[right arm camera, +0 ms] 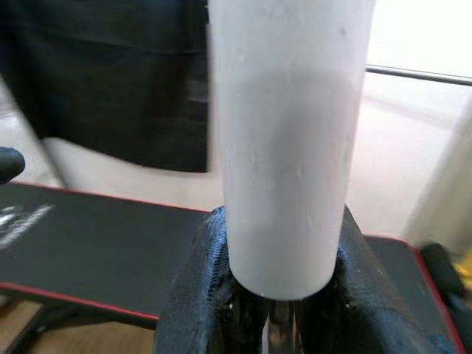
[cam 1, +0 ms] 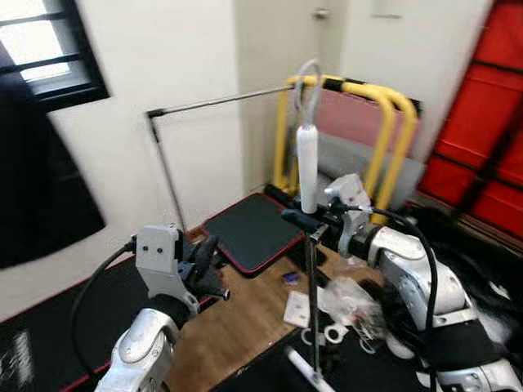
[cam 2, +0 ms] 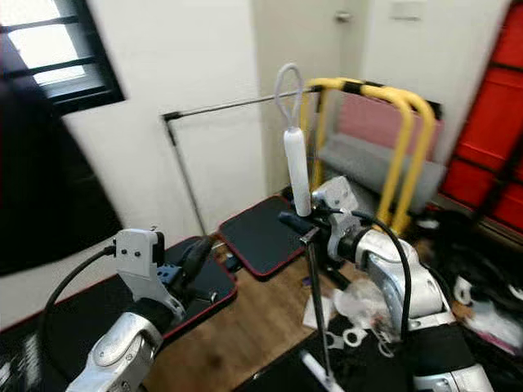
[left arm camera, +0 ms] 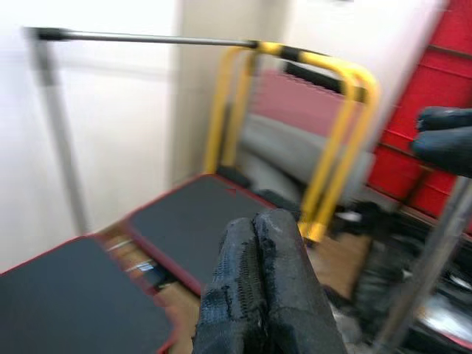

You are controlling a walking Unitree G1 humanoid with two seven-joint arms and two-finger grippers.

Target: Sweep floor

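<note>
Black fingers of the left gripper (cam 1: 206, 260) are pressed together on nothing at lower left of the head view, idle over a black table top (cam 1: 253, 233). Right of centre, the right gripper (cam 1: 306, 220) is clamped around the broom handle (cam 1: 307, 167), just under its white grip, with the thin metal shaft dropping to the lower edge. Scattered litter (cam 1: 347, 302) lies on the wood floor (cam 1: 237, 322) beside the shaft. Further back stand a yellow frame (cam 1: 384, 122) and a grey rail (cam 1: 221, 102). With only one gripper holding it so high, the broom could twist or swing wide and strike the frame.
</note>
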